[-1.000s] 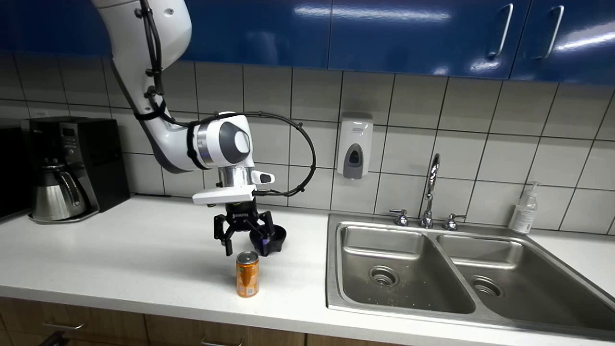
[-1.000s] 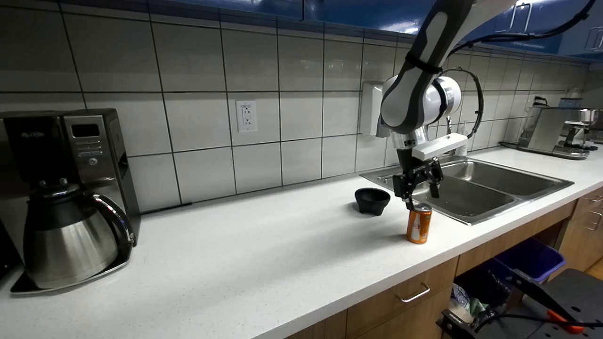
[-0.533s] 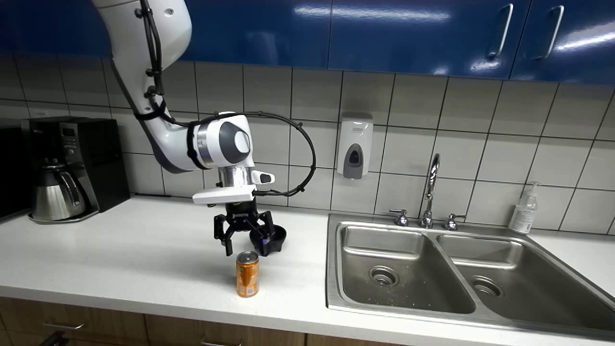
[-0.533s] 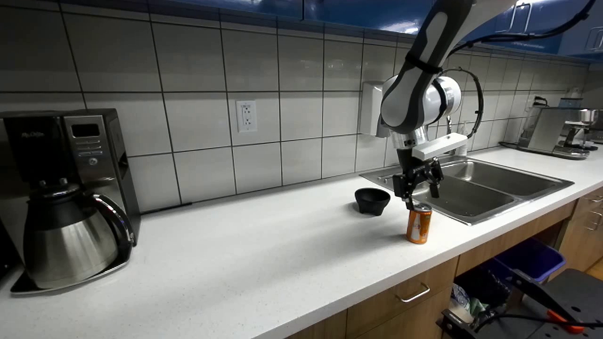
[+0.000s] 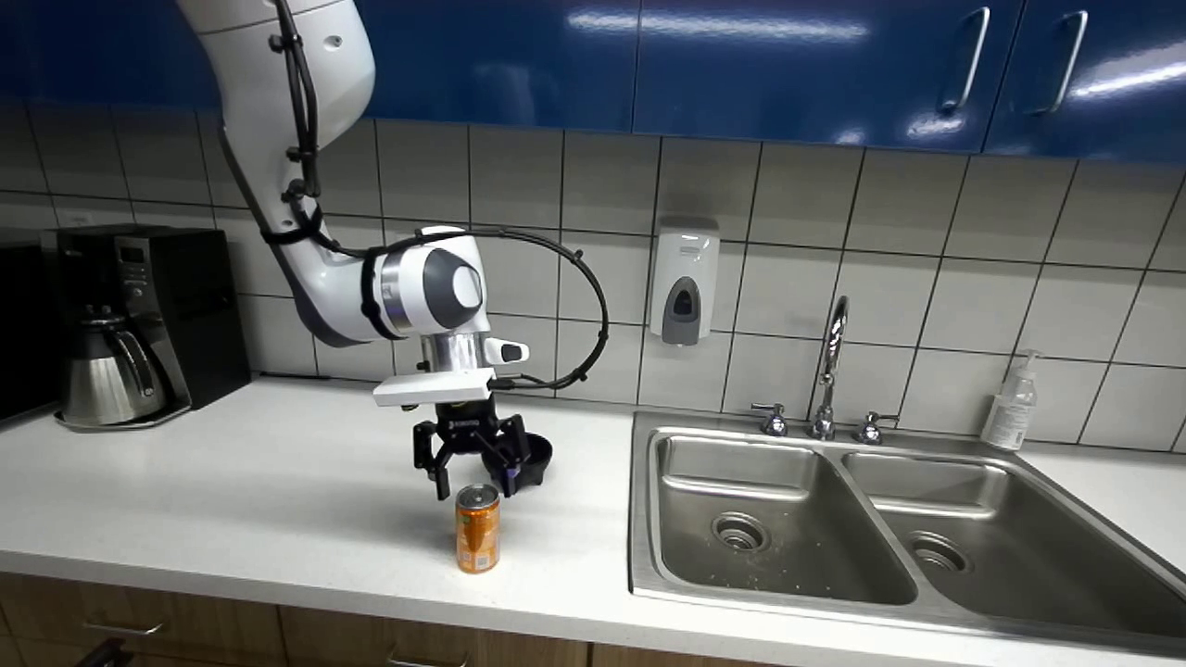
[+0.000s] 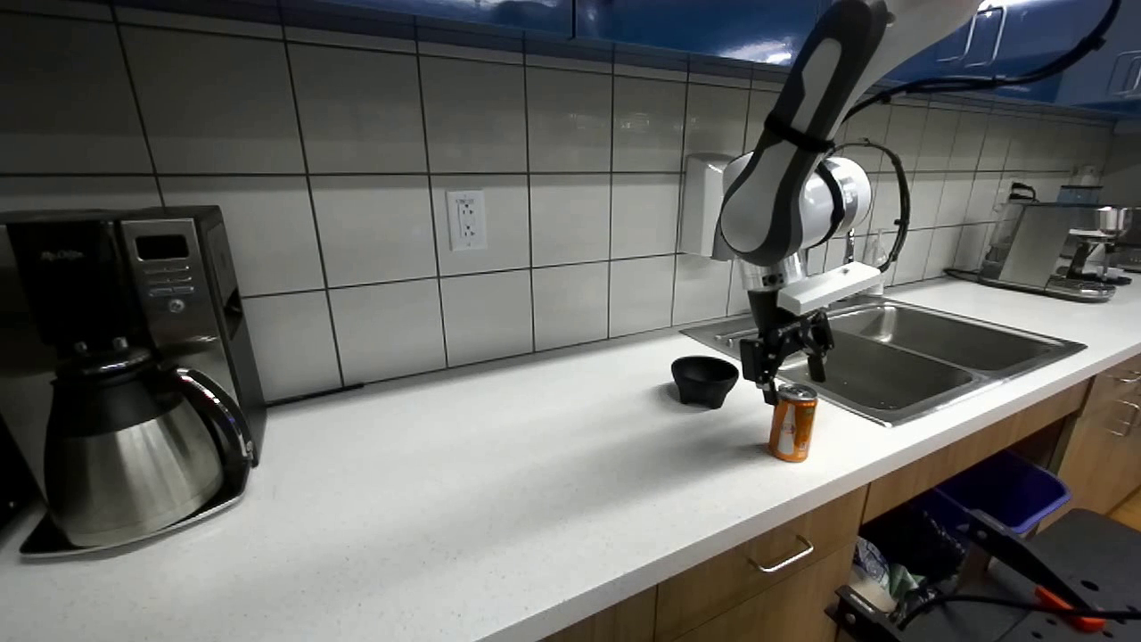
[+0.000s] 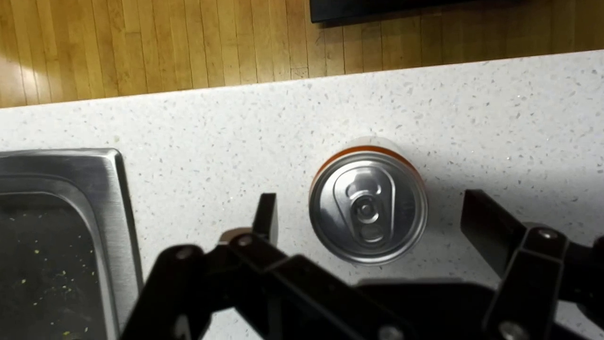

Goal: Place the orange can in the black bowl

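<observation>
The orange can stands upright on the white counter; it also shows in an exterior view. In the wrist view its silvery top lies between the two fingers, with a gap on each side. My gripper points down and is open and empty, its fingertips around the height of the can's top; it also shows in an exterior view and the wrist view. The black bowl sits on the counter behind the can; in an exterior view a finger partly hides the bowl. The bowl is out of the wrist view.
A double steel sink is set in the counter beside the can; its corner shows in the wrist view. A coffee machine stands at the counter's far end. A soap dispenser hangs on the tiled wall. The counter's front edge is near the can.
The arm and gripper have come down slightly in the last half second. The gripper stays open. The can and bowl have not moved.
</observation>
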Action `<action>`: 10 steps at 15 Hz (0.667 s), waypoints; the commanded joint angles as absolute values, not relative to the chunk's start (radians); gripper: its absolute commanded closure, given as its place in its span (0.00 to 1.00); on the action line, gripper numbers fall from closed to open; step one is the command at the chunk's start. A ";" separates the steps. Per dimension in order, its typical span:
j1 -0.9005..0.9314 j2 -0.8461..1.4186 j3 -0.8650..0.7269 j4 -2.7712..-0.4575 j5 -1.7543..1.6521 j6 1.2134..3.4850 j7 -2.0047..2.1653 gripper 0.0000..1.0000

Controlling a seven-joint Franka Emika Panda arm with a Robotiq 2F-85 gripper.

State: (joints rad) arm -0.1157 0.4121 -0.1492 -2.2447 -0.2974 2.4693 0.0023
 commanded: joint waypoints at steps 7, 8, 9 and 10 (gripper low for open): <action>-0.126 0.451 -0.168 -2.245 -0.295 2.555 -0.065 0.00; -0.126 0.452 -0.168 -2.246 -0.293 2.559 -0.069 0.00; -0.126 0.452 -0.167 -2.249 -0.294 2.563 -0.072 0.00; -0.125 0.452 -0.168 -2.251 -0.295 2.566 -0.074 0.00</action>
